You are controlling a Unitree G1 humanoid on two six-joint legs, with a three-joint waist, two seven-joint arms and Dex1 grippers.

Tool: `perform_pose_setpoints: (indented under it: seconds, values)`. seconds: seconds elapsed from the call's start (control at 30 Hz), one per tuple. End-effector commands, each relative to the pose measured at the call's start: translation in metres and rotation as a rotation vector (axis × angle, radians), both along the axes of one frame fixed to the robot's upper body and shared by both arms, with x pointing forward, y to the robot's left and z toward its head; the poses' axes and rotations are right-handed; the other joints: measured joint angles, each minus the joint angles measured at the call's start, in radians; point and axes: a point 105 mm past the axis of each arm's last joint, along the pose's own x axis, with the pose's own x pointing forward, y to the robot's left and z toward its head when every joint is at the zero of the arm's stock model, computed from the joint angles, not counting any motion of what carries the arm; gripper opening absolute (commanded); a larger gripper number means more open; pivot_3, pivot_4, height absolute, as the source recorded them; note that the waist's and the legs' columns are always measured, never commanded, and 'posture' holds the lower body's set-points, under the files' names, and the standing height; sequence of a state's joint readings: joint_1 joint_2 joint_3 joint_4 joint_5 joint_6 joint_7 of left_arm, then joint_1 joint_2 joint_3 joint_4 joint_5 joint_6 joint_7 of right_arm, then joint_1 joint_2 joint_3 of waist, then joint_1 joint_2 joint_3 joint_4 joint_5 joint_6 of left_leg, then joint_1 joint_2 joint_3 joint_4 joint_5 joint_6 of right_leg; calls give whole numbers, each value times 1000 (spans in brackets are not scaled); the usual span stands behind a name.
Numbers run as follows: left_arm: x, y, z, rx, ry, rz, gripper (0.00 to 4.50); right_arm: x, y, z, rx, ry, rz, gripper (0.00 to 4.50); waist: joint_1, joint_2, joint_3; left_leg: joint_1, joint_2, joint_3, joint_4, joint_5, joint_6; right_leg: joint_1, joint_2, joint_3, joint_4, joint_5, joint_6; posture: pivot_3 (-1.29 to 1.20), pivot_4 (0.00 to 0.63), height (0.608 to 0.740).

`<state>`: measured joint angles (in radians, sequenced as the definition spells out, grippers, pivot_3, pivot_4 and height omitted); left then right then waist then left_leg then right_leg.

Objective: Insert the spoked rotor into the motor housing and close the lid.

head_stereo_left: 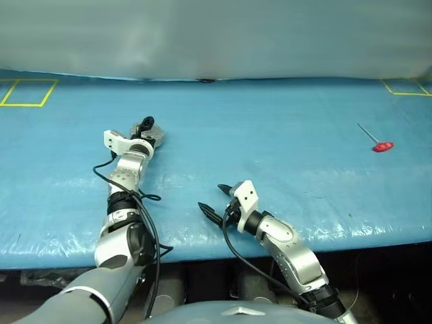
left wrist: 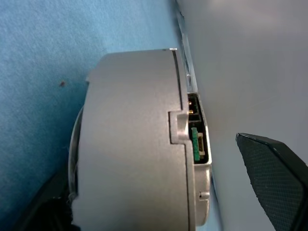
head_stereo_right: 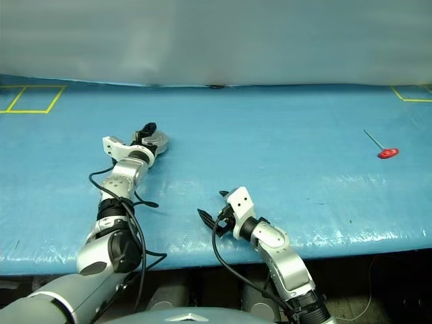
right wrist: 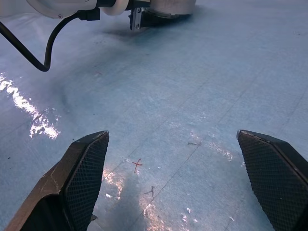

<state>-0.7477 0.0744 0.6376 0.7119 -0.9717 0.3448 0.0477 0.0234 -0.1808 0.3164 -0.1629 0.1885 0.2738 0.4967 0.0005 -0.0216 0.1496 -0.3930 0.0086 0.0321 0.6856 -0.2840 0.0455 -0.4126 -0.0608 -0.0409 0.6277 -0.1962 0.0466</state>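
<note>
Both jaws stand released: left gripper [head_stereo_left: 150, 128] flanks the motor housing [left wrist: 134, 144], right gripper [head_stereo_left: 214, 198] hovers over the blue table [head_stereo_left: 283, 148]

Round grey motor housing [left wrist: 134, 144] — smooth matt cast metal, green plastic connector inset. Blue table covering [head_stereo_left: 283, 148] — wrinkled, glossy plastic sheet. Black fingertips [right wrist: 86, 178] showed a cross-hatched, rubbery texture.

Your table cover [head_stereo_left: 270, 175] is bright blue with yellow tape squares [head_stereo_left: 27, 92] in the far corners. The motor housing [left wrist: 139, 144] is plain matte grey, green connector [left wrist: 196, 143] on its side. That little tool [head_stereo_left: 378, 142] has a red handle.
</note>
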Motion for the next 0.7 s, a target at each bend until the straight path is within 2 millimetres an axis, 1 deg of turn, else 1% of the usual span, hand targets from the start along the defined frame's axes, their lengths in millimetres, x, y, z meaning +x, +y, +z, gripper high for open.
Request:
perform_pose_setpoints:
  seconds: [0.03,0.17,0.33,0.43,0.7]
  values:
    - [-6,14,-11,49,78,44,4465,2,2,6,14,-19,1,4500,-5,0,0,0,0,0,0,0,0,0,0,0,0,0,0,0,150,740]
    - [-11,20,-19,89,144,77,4465,1,2,5,16,-14,2,4500,-15,1,-1,2,0,0,0,0,0,1,0,1,1,0,0,0,150,740]
    - [-18,26,-20,131,150,92,4465,0,3,4,14,-7,7,4500,-25,1,-1,4,1,1,-1,0,0,2,0,2,1,0,0,0,150,740]
    - [-24,30,-26,159,184,109,4465,0,3,3,7,-5,14,4500,-27,1,-1,5,1,2,-2,0,0,2,0,2,1,0,-1,0,150,740]
    - [-40,36,-35,177,220,131,4465,0,4,2,6,1,20,4500,-28,3,-2,10,2,5,-3,0,0,5,0,4,2,0,-1,0,150,740]
